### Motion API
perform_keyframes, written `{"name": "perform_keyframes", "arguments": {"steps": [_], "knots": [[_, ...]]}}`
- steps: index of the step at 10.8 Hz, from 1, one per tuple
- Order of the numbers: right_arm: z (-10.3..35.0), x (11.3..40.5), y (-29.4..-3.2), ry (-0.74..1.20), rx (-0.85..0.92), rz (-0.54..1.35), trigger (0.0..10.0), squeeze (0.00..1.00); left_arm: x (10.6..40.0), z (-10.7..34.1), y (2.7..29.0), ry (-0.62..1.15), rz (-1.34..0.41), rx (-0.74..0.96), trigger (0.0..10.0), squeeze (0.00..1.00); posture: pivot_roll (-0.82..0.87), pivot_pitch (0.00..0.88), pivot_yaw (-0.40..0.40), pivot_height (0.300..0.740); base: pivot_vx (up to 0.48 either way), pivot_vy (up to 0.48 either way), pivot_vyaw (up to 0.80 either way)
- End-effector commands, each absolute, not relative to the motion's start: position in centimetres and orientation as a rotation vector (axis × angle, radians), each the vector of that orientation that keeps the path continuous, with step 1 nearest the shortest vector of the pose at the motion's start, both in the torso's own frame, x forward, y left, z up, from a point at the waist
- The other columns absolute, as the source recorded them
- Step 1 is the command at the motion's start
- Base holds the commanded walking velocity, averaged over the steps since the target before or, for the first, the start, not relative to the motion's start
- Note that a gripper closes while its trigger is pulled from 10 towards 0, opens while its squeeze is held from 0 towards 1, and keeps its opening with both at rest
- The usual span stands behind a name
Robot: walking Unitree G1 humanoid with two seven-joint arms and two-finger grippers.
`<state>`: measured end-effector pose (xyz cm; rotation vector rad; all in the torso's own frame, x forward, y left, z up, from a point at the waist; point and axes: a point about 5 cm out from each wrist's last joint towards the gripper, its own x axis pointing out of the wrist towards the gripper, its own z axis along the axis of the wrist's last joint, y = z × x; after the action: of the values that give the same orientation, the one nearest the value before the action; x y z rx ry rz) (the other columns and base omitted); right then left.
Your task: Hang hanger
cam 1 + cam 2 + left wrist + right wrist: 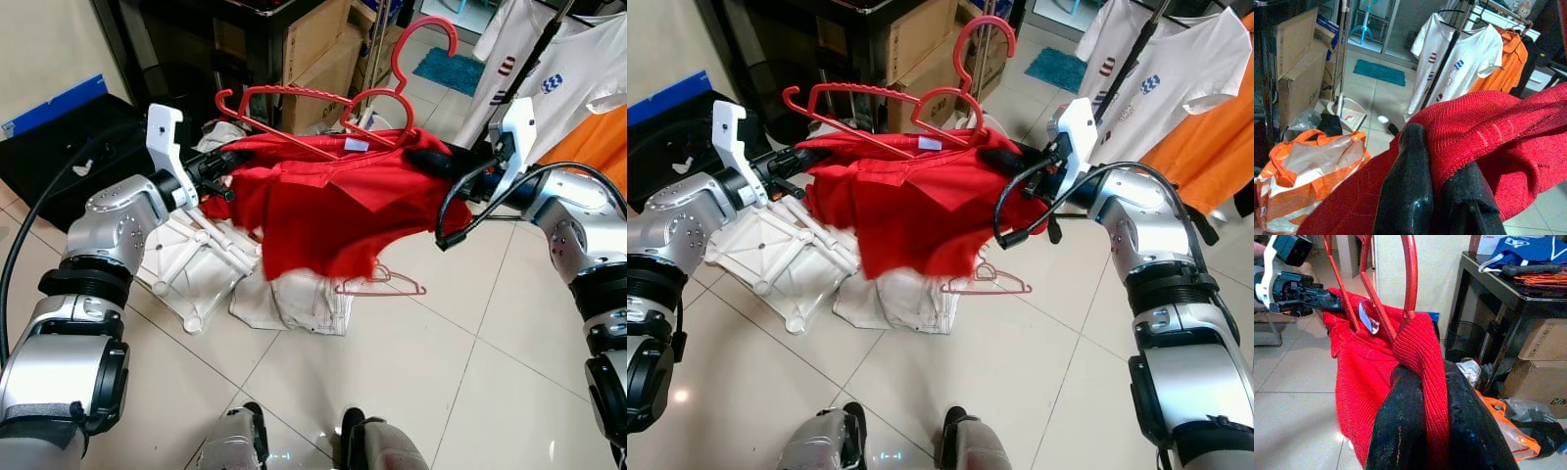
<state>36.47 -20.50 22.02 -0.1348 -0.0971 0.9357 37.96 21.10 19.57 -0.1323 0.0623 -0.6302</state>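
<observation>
Red knit shirt [323,201] on a red hanger [323,113], between black fingers [1410,196]. Beyond the right gripper [441,162], a white tee [568,69] with red and blue marks beside an orange one [602,142]. A teal mat [449,70] beyond.

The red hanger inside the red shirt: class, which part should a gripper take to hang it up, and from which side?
Probably the neck just below the hook of the red hanger, coming from above. The hook stands clear over the red shirt, while one shoulder is buried in cloth pinched by the left gripper and right gripper.
</observation>
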Motion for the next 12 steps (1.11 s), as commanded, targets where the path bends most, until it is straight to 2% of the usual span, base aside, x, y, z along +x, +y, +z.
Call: {"name": "perform_keyframes", "arguments": {"steps": [1,4,5,7,9,12], "knots": [[23.5,35.0,-29.6,-0.175,-0.005,0.564,0.0,0.00,35.8,18.1,30.0,0.107,-0.215,-0.200,0.0,0.00,-0.11,0.164,-0.052,0.740,0.000,0.000,0.00],[23.5,35.0,-29.6,-0.175,-0.005,0.564,0.0,0.00,35.8,18.1,30.0,0.107,-0.215,-0.200,0.0,0.00,-0.11,0.164,-0.052,0.740,0.000,0.000,0.00],[23.7,35.2,-28.5,-0.205,0.059,0.587,0.0,0.00,36.1,17.2,28.5,0.108,-0.227,-0.211,10.0,1.00,-0.10,0.174,-0.054,0.740,0.000,0.000,0.00],[23.5,35.6,-24.8,-0.234,0.055,0.690,0.0,0.00,36.5,14.1,23.5,0.160,-0.292,-0.227,10.0,1.00,-0.11,0.171,-0.062,0.740,0.000,0.000,0.00],[21.7,35.5,-23.8,-0.180,0.071,0.713,0.0,0.00,36.6,13.6,22.1,0.156,-0.312,-0.261,10.0,1.00,-0.11,0.171,-0.062,0.740,0.000,0.000,0.00],[21.3,35.2,-23.0,-0.168,0.084,0.728,0.0,0.00,36.4,14.0,22.0,0.145,-0.344,-0.207,10.0,1.00,-0.10,0.165,-0.063,0.740,0.000,0.000,0.00]]}}
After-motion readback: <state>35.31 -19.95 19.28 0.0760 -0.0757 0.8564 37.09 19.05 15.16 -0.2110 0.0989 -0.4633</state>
